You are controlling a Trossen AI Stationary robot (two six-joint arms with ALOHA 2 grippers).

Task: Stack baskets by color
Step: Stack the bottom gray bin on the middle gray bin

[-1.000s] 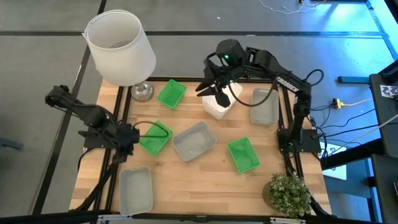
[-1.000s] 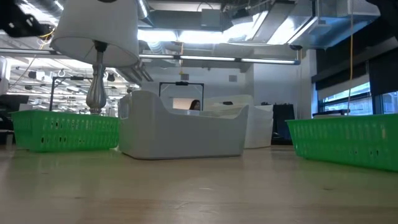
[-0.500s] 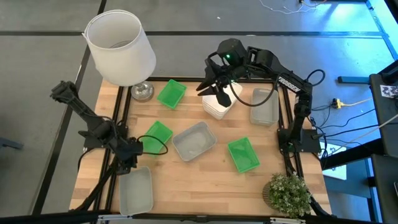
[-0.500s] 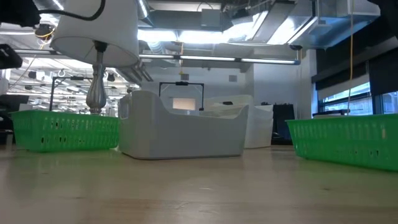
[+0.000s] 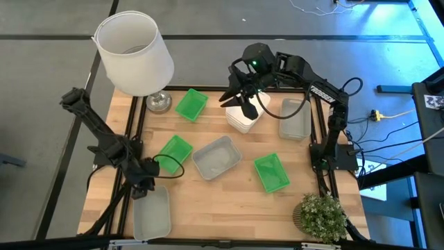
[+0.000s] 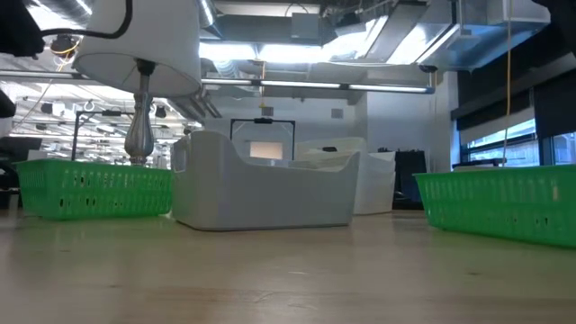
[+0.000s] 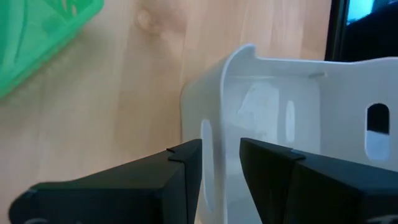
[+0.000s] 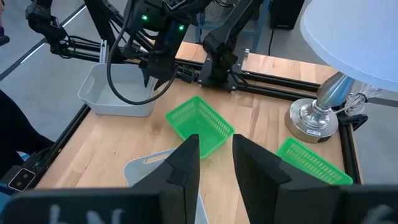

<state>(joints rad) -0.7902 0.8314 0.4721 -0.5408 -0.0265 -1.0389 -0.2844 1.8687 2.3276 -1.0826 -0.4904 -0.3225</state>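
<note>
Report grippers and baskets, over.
Left gripper open, astride a wall of the grey basket. Right gripper open, above the white baskets. Green baskets unstacked. Nothing in the way.

No legible text or labels.

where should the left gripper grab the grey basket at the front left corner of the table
Take the grey basket by its short rim wall nearest the left gripper, coming down from above, one finger inside and one outside. The wall is thin and upright, and the left wrist view shows the fingers already straddling it.
</note>
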